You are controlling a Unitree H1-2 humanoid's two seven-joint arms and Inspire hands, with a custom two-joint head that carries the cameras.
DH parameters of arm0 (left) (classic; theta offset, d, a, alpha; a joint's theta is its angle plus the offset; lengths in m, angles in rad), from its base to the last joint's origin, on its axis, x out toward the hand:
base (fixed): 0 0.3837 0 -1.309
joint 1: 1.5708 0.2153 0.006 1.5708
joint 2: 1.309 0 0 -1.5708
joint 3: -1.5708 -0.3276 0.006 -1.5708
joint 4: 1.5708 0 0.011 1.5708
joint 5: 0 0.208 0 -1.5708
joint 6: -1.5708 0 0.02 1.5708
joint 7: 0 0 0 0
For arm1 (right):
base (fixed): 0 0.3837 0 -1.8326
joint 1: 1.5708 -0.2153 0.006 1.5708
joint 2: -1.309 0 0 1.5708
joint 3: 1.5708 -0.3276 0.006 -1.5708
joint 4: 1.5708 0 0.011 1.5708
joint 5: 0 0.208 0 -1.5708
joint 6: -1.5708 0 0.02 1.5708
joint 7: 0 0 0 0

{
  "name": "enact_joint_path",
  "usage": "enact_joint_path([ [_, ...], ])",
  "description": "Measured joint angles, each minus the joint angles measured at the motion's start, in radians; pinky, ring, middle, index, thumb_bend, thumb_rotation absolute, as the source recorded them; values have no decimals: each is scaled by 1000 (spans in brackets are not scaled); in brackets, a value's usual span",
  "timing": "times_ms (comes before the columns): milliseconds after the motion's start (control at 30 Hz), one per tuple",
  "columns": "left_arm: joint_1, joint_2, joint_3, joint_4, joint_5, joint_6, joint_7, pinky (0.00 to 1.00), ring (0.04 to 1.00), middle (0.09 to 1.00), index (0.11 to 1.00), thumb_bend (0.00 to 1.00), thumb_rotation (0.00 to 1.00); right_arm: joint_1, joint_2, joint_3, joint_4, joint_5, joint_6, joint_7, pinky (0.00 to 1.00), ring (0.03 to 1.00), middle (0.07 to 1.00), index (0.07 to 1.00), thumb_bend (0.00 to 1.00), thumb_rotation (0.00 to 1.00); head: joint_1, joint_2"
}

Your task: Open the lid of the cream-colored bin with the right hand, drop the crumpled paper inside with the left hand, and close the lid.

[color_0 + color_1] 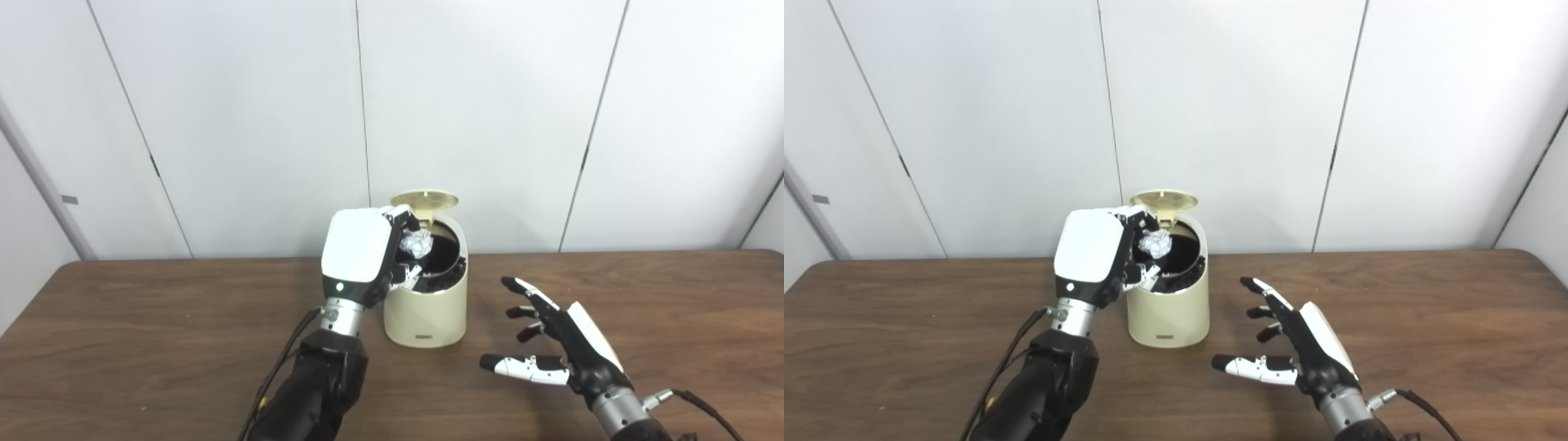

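The cream-colored bin (425, 312) stands on the wooden table (153, 343) near the middle, its round lid (425, 200) tipped up and open at the back. My left hand (361, 254) is raised at the bin's left rim and is shut on the crumpled silvery paper ball (416, 244), holding it over the dark opening. In the right eye view the ball (1156, 242) sits just inside the rim line. My right hand (551, 343) is open, fingers spread, hovering above the table to the right of the bin and apart from it.
White wall panels (478, 110) rise right behind the table's back edge, close behind the bin. A cable (704, 404) trails from my right wrist. Bare tabletop lies on both sides of the bin.
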Motion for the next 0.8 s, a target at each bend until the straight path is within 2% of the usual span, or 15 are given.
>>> enact_joint_path([
  [67,-1,2,-3,-9,-3,8,-27,271,400,566,644,876,171,5,0,0,0,-2,0,0,585,777,909,883,675,424,3,0],
  [167,0,10,-10,-22,-7,20,-66,302,444,596,667,924,224,12,0,1,0,-3,0,0,583,773,910,883,672,414,3,3],
  [400,0,24,-18,-56,-18,21,-116,330,475,623,681,947,238,12,5,0,-1,-1,0,-1,591,782,916,883,678,406,2,6],
  [800,3,31,-26,-76,-36,21,-140,340,482,619,672,924,216,12,6,-2,-1,0,0,-2,579,770,912,881,676,393,6,12],
])
